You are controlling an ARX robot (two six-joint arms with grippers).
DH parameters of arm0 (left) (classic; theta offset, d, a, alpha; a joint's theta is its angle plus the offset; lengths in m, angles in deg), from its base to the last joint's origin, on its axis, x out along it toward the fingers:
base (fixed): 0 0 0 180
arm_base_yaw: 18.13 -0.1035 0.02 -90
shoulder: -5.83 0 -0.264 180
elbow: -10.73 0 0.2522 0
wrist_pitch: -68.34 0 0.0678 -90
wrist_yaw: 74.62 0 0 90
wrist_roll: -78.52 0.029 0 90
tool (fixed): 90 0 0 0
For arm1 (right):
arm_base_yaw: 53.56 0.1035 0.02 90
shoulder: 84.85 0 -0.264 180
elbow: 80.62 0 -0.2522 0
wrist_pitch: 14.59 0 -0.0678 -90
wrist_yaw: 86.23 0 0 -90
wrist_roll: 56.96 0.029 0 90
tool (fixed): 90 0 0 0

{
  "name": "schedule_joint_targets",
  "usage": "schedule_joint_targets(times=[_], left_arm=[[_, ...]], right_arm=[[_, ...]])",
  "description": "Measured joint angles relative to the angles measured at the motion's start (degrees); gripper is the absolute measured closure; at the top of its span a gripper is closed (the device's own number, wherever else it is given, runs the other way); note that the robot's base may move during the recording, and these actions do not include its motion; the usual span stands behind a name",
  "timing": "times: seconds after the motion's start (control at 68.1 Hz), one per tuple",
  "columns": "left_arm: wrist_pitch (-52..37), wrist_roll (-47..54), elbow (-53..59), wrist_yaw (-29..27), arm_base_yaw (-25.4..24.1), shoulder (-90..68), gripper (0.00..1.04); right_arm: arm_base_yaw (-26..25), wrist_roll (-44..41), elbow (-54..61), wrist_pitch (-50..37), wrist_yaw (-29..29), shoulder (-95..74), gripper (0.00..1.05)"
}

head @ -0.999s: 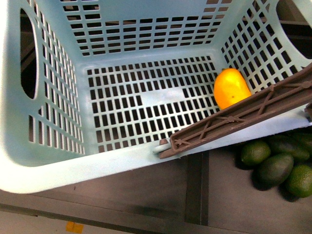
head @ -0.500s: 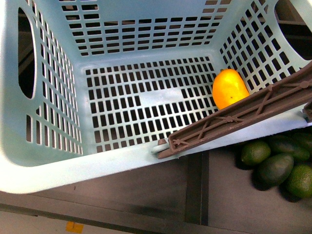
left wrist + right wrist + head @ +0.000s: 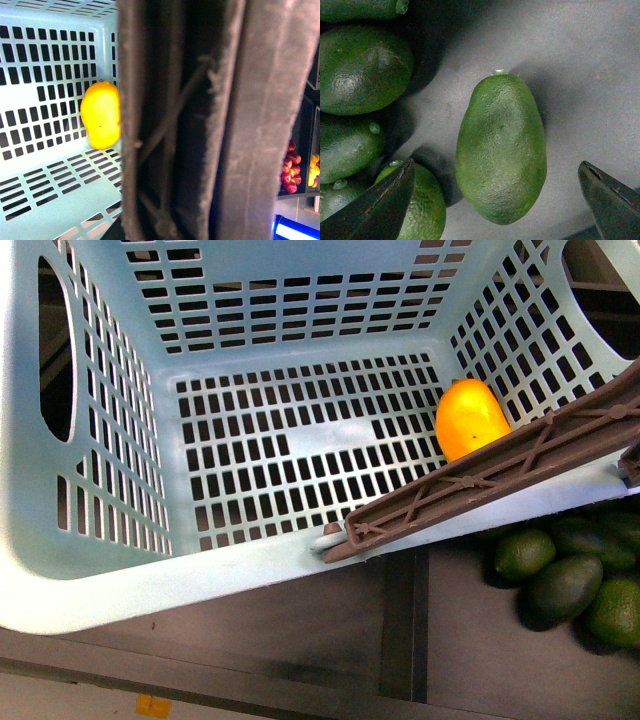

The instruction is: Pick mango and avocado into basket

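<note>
The light teal basket (image 3: 130, 585) fills most of the front view, tilted. The yellow-orange mango (image 3: 470, 418) lies on its slotted floor in the right corner, and it shows too in the left wrist view (image 3: 101, 116). My left gripper is shut on the brown basket handle (image 3: 200, 120), which fills that view and hides the fingers. In the right wrist view one dark green avocado (image 3: 501, 147) lies alone on the grey surface. My right gripper (image 3: 497, 200) stands open just above it, one finger (image 3: 385, 202) on each side, not touching.
More avocados (image 3: 362, 70) crowd close beside the lone one, also seen as a pile (image 3: 565, 585) under the basket's right corner. A dark divider (image 3: 405, 620) splits the shelf. Red and yellow fruit (image 3: 289, 167) sit on a shelf beyond the handle.
The basket has hardly shifted, its handle and the mango sitting almost where they were in the front view. The avocado pile has not moved.
</note>
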Motion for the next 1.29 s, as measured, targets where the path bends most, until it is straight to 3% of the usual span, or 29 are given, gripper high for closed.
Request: schedule_joint_targets(times=[1.293], left_arm=[[0.0, 0.0, 0.0, 0.0, 0.0, 0.0, 0.91]], right_arm=[[8.3, 1.7, -9.6, 1.7, -2.5, -10.0, 0.09]])
